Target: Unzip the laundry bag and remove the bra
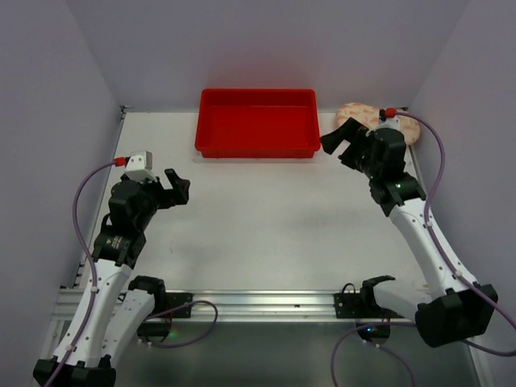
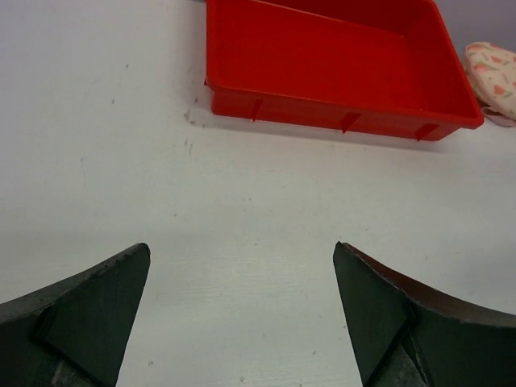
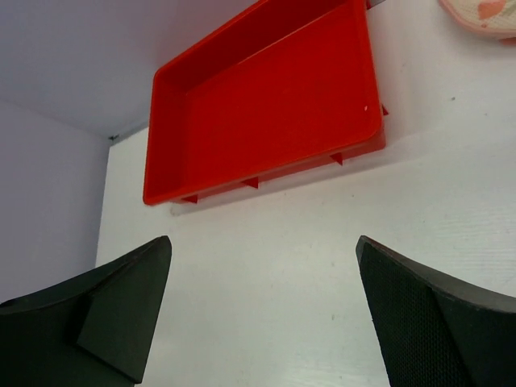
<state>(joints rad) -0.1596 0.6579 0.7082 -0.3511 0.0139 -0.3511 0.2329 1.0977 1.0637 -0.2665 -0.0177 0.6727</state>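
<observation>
The laundry bag (image 1: 356, 113) is being observed at the far right corner of the table (image 1: 258, 234), to the right of the red tray (image 1: 256, 148) and partly hidden behind the right arm. It is being presented as a cream pouch with red-orange printed marks and pink edging. Whether the zipper is done up cannot be told. The left gripper (image 1: 181, 184) and the right gripper (image 1: 337, 142) are both being held spread wide above bare table, with nothing between the fingers.
</observation>
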